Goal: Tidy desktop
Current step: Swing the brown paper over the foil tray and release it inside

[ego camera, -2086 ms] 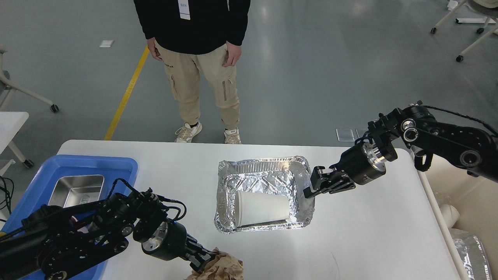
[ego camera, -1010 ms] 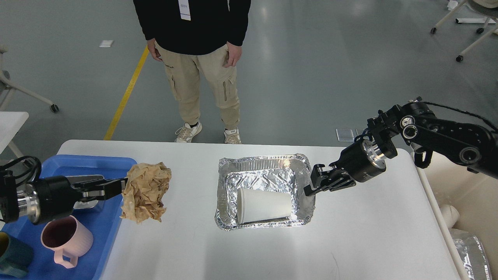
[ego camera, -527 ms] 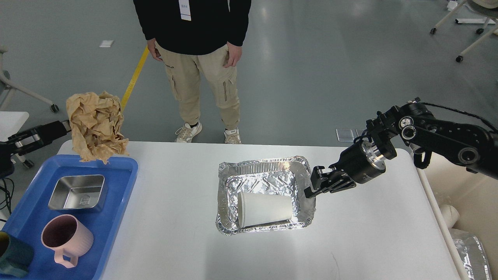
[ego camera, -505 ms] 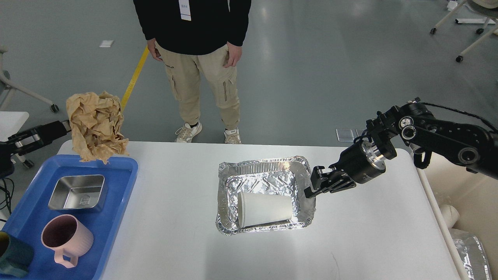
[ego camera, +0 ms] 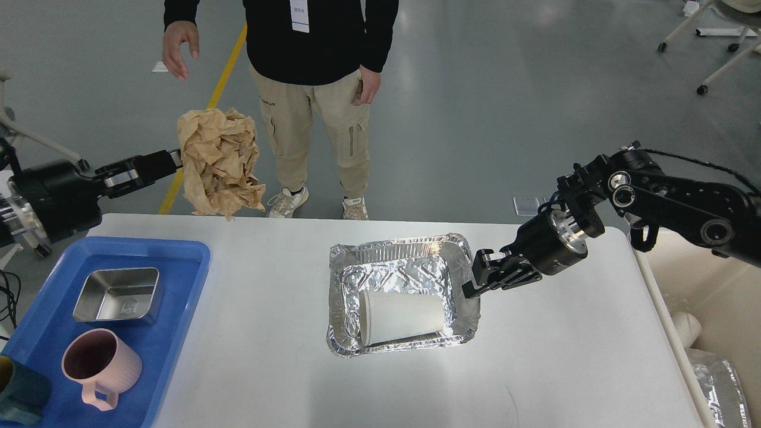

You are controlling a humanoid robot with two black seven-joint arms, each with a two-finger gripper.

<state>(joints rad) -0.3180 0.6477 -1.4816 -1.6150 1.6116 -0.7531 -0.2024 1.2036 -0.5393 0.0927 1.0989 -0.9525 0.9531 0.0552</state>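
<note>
The white desktop [ego camera: 267,356] fills the lower view. My left gripper [ego camera: 173,159] is shut on a crumpled brown paper wad [ego camera: 220,161] and holds it in the air above the desktop's far left corner. A foil tray [ego camera: 404,257] is held above mid-table with a white paper cup [ego camera: 401,317] lying on its side inside. My right gripper [ego camera: 475,279] is shut on the foil tray's right rim.
A blue tray [ego camera: 178,279] at left holds a steel container [ego camera: 118,294], a pink mug [ego camera: 100,367] and a dark teal cup [ego camera: 18,398]. A person [ego camera: 315,89] stands beyond the far edge. A beige bin [ego camera: 707,321] with foil trash is at right.
My left gripper carried the paper wad from the table's front edge up and left, then swung it right and higher. The person raised a hand. The foil tray shifted slightly.
</note>
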